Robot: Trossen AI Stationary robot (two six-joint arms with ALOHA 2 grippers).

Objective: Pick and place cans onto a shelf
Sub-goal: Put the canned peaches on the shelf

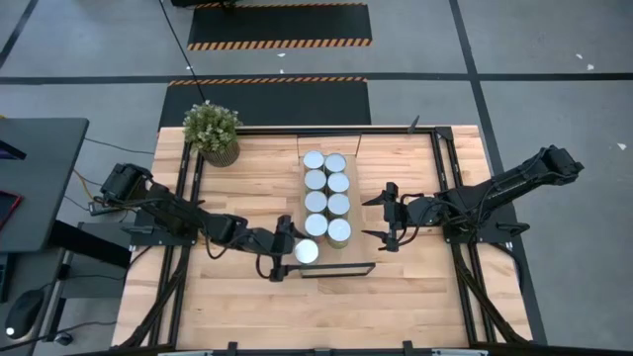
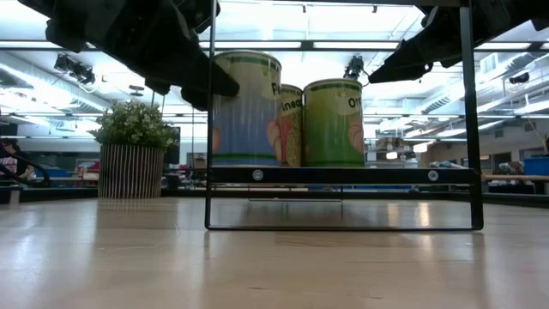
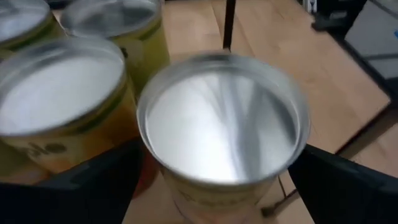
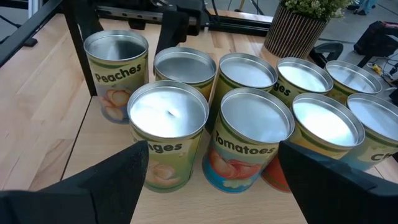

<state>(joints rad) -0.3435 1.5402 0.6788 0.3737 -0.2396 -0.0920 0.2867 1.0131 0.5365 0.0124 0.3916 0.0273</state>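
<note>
Several cans (image 1: 326,193) with silver tops stand in two rows on the light-wood shelf (image 1: 364,158). One more can (image 1: 307,251), labelled Peaches (image 4: 115,74), stands upright at the shelf's near left corner. My left gripper (image 1: 288,251) is open around it, one finger (image 3: 93,186) on each side, with a thin gap showing. My right gripper (image 1: 388,216) hovers open to the right of the shelf, facing the rows, with nothing between its fingers. In the low view the cans stand on the shelf board (image 2: 343,175).
A potted plant (image 1: 213,132) stands at the table's far left. The shelf's thin dark frame (image 2: 467,120) rises around the board. Dark rails (image 1: 450,198) run along the table beside both arms. Bare tabletop (image 1: 326,311) lies toward the near edge.
</note>
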